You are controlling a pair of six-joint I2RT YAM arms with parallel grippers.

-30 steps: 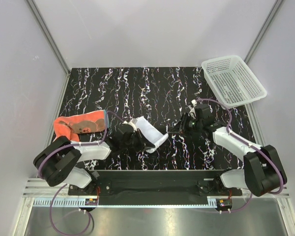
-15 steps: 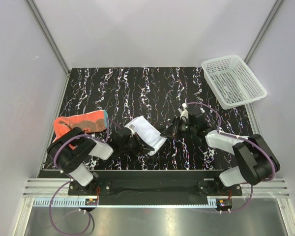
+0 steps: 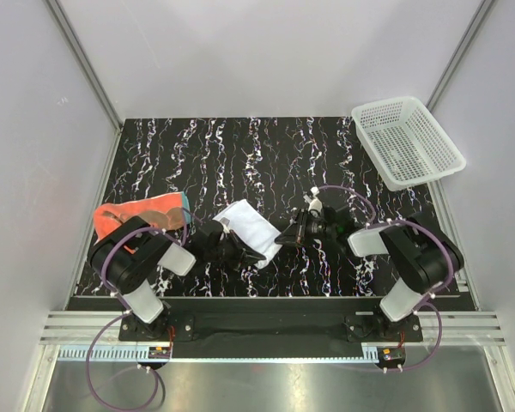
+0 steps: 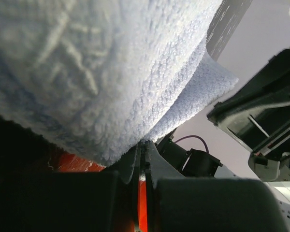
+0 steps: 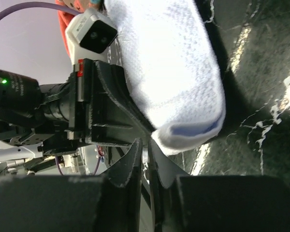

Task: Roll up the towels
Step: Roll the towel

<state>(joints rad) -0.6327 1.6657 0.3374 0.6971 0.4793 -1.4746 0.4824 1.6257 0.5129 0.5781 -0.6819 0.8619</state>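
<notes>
The white towel [image 3: 251,229] lies folded double at the table's near middle, a rounded fold at its right end [image 5: 191,128]. My left gripper [image 3: 239,249] is shut, its tips [image 4: 144,145] tucked against the underside of the white towel [image 4: 87,63]; I see no cloth between the jaws. My right gripper [image 3: 285,237] is shut, its tips [image 5: 147,142] touching the towel's folded end, facing the left gripper's fingers [image 5: 118,104]. The orange-red towel [image 3: 139,215] with teal edging lies flat at the left, partly behind the left arm.
A white mesh basket [image 3: 408,142] stands at the far right corner, over the table's edge. The black marbled table [image 3: 240,154] stretches behind both grippers. Both arms lie low along the near edge.
The white towel has been folded over and drawn left into a more compact shape. My right gripper has moved left to the towel's right end. The left arm has come down a little.
</notes>
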